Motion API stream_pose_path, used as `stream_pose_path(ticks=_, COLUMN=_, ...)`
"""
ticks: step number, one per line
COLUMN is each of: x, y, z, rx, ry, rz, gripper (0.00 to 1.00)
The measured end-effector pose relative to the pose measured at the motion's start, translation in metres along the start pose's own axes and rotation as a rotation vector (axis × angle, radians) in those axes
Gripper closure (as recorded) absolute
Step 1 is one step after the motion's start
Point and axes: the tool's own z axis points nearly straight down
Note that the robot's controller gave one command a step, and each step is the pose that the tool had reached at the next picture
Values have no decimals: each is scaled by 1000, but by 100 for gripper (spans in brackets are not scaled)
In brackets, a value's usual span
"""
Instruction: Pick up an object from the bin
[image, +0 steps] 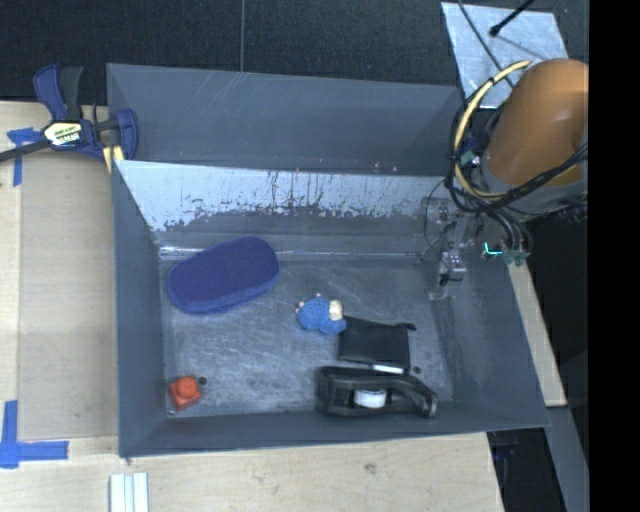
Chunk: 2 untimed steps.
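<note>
Bin (280, 120): black pad (375, 345) near tool (448, 268)

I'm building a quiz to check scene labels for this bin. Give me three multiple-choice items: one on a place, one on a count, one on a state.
1. Where on the floor does the small orange thing lie?
A. the view's lower left corner
B. the upper right corner
C. the middle

2. How many blue things are in the bin?
A. one
B. two
C. four

3. How does the blue oval pad lie?
A. flat on the floor
B. lifted clear of the floor
C. propped on the rim

Answers:
1. A, it sits tight in the lower left corner.
2. B, there is the oval pad and a small blue toy near the middle.
3. A, its whole outline rests on the floor near the back wall.
</note>
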Motion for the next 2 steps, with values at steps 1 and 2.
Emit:
stream_pose_path(ticks=1, x=14, y=109, z=125, rx=-3, ry=0, rz=-130, gripper=0)
stream_pose_path(ticks=2, x=49, y=126, z=90, rx=-1, ry=-6, rz=13, gripper=0)
